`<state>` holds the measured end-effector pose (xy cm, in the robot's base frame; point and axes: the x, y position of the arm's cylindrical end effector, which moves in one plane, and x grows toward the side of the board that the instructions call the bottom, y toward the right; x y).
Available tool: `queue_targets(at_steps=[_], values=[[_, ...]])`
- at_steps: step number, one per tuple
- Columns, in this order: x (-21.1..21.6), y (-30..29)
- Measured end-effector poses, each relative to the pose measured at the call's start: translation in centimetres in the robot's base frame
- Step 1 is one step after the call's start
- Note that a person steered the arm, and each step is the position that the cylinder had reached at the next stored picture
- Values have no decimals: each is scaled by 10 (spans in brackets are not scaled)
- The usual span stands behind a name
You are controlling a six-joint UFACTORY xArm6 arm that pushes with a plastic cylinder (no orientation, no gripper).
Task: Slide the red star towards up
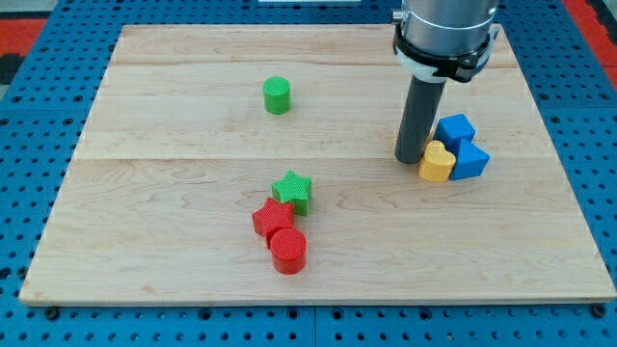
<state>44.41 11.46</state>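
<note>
The red star (270,218) lies on the wooden board, low and a little left of centre. A green star (292,191) touches it at its upper right and a red cylinder (287,251) touches it at its lower right. My tip (411,158) stands far to the right of the red star, right beside the left side of a yellow heart (437,162); it is well apart from the red star.
A blue cube (455,128) and another blue block (470,160) crowd behind and right of the yellow heart. A green cylinder (277,94) stands alone at the upper left of centre. The wooden board (145,212) is edged by a blue perforated table.
</note>
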Motion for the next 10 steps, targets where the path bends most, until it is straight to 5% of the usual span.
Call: queue_targets(at_steps=[4, 8, 10], values=[[1, -4], [160, -70], [153, -139]])
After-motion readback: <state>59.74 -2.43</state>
